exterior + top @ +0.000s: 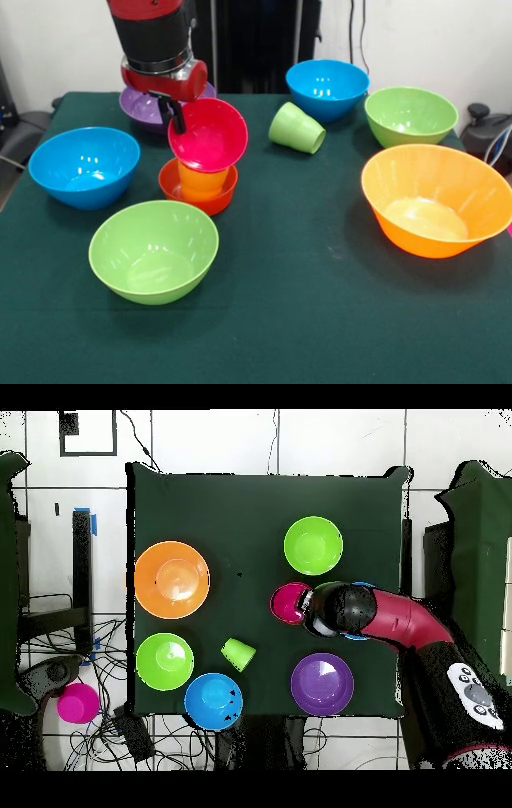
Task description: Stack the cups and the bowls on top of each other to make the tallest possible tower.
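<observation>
My gripper (177,122) is shut on the left rim of the magenta bowl (210,134), which tilts steeply with its opening toward the camera. Its lower edge rests on the orange cup (200,179). That cup stands upright inside the small red-orange bowl (198,192). In the overhead view the magenta bowl (289,602) shows just left of my wrist (335,609) and hides the cup and the small bowl. The light green cup (296,128) lies on its side at mid-table; it also shows in the overhead view (238,653).
Around the stack stand a blue bowl (84,166), a green bowl (154,250) and the purple bowl (138,106) behind my arm. To the right are a blue bowl (327,88), a green bowl (410,116) and the large orange bowl (436,200).
</observation>
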Available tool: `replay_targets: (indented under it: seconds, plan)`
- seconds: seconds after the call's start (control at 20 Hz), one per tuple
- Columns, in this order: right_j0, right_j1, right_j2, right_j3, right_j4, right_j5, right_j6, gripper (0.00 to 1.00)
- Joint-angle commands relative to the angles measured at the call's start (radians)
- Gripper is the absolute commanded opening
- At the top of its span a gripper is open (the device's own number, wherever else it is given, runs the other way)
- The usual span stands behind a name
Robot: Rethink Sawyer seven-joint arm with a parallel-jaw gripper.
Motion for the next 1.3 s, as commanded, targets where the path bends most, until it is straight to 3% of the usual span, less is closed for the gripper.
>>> replay_targets:
  seconds: [0.05,1.0,1.3]
  plan:
    - [0.009,0.045,0.077,-0.058,-0.039,-0.043,-0.064,0.0]
    - [0.027,0.071,0.081,-0.184,-0.049,0.09,-0.137,0.0]
    - [0.026,0.074,0.083,-0.182,-0.045,0.071,-0.13,0.0]
